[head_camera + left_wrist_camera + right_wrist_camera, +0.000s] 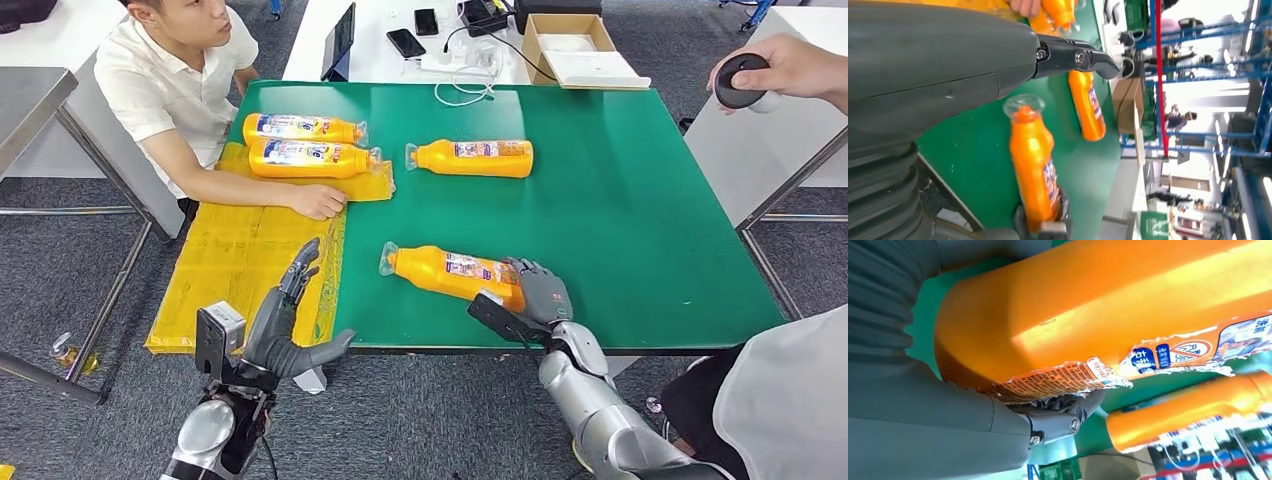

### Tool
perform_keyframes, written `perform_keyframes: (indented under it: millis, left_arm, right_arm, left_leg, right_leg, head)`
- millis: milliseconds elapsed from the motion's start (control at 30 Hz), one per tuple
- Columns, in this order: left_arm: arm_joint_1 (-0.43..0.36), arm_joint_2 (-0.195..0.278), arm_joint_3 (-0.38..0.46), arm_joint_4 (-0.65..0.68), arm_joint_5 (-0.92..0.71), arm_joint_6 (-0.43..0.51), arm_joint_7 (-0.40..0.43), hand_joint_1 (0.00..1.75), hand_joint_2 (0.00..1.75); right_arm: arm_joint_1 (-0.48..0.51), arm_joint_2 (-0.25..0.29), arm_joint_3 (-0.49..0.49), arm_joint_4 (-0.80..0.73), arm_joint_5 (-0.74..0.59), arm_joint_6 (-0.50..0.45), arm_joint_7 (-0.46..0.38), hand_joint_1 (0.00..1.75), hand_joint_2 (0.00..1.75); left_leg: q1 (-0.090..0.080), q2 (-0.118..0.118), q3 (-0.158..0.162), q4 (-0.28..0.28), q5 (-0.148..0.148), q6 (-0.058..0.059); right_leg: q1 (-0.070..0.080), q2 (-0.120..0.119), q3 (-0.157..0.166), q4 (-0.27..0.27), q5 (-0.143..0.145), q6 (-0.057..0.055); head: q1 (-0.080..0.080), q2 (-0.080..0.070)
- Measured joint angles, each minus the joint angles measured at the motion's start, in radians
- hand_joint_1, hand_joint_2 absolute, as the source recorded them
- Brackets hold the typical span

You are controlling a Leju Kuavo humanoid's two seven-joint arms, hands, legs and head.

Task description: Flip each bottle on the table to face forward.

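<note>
Near table's (640, 200) front edge, right hand (540, 292) grips nearest bottle's (450, 270) base; roll it slowly, label up. Left hand (290, 325) open, idle.

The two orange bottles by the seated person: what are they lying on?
The nearer orange plastic bottle lies on a yellow sheet draped over the green table, the farther one on the green table itself; whatever lies beneath the sheet is covered.

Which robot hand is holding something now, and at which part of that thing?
The right robot hand grips the nearest orange bottle at its base end, opposite the cap. The left robot hand holds nothing.
</note>
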Motion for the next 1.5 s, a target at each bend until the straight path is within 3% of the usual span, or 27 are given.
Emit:
perform_keyframes:
  millis: [367, 733, 1033, 1233, 1500]
  left_arm:
    - [0.064, -0.017, 0.046, -0.03, 0.03, 0.031, -0.031, 0.0, 1.75]
    - [0.124, -0.051, 0.088, -0.094, -0.001, 0.134, -0.108, 0.0, 1.75]
    - [0.161, -0.06, 0.108, -0.093, 0.274, 0.015, 0.06, 0.0, 1.75]
    - [0.163, -0.053, 0.074, -0.086, 0.22, -0.003, 0.09, 0.0, 1.75]
    - [0.138, -0.046, 0.03, -0.066, 0.193, 0.006, 0.094, 0.0, 1.75]
  right_arm:
    - [0.063, 0.034, -0.042, -0.085, -0.084, -0.088, -0.1, 1.75, 1.75]
    - [0.142, 0.062, -0.051, -0.219, -0.205, -0.113, -0.157, 1.75, 1.75]
    - [0.244, 0.113, -0.014, -0.385, -0.275, -0.075, -0.17, 1.75, 1.75]
    - [0.295, 0.154, 0.086, -0.463, -0.304, 0.007, -0.163, 1.75, 1.75]
    - [0.308, 0.192, 0.194, -0.47, -0.316, 0.041, -0.185, 1.75, 1.75]
  left_leg:
    - [0.0, -0.001, -0.004, 0.0, 0.0, 0.0]
    - [0.0, -0.001, -0.005, 0.0, 0.0, 0.0]
    - [0.0, 0.0, -0.005, 0.0, 0.0, 0.0]
    - [0.0, 0.0, -0.005, 0.0, 0.0, 0.0]
    - [0.0, 0.0, -0.005, 0.0, 0.0, 0.0]
  right_leg:
    - [0.0, 0.0, -0.004, 0.0, 0.0, 0.0]
    - [0.0, 0.0, -0.004, 0.0, 0.0, 0.0]
    - [0.0, 0.0, -0.005, 0.0, 0.0, 0.0]
    - [0.0, 0.0, -0.006, 0.0, -0.001, 0.0]
    - [0.0, 0.0, -0.006, 0.0, 0.0, 0.0]
  head:
    - [0.0, 0.0]
    - [0.0, 0.0]
    - [0.0, 0.0]
    - [0.0, 0.0]
    - [0.0, 0.0]
